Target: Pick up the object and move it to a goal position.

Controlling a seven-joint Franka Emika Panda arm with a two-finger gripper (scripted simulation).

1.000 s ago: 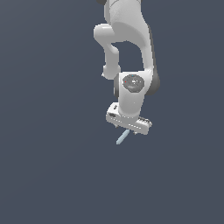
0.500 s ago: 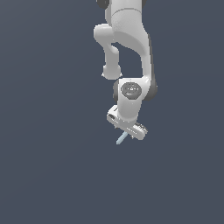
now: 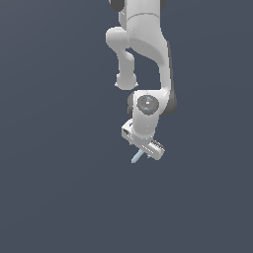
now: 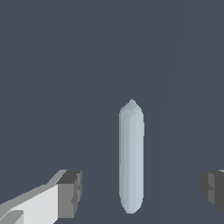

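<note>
arm (image 3: 148, 54): white Panda is coming down from the top centre of the exterior frame, wrist folding low at frame centre. Judgement: it is posing the hand straight over the target for a top-down grab.
surface (image 3: 54, 197): flat dark blue-grey ground is filling both views; no goal marker is showing anywhere, so I can't place the goal.
gripper (image 3: 143, 148): sitting just below centre in the exterior view, tilted so the palm bar is running down toward the exterior view's right. In the wrist view the two dark finger pads (image 4: 72, 192) are standing wide apart at the lower corners, released, gripping nothing.
gap: both pads are clear of the rod; dark ground is showing on each side of it. Judgement: the jaws are being held spread so the rod passes between them before the squeeze.
object (image 4: 131, 157): pale blue-grey rod is lying between the fingers in the wrist view, closer to the middle than to either pad, long axis running across the closing line. In the exterior view it is poking out (image 3: 137, 157) from under the gripper's lower left edge, slanting down-left.
contact with ground: can't tell from either view whether the rod is resting flat or how high the fingertips are above it.
step (judgement): pre-grasp alignment; pick not yet made.
risk (judgement): thin, rounded rod could roll or pivot if one pad touches first.
</note>
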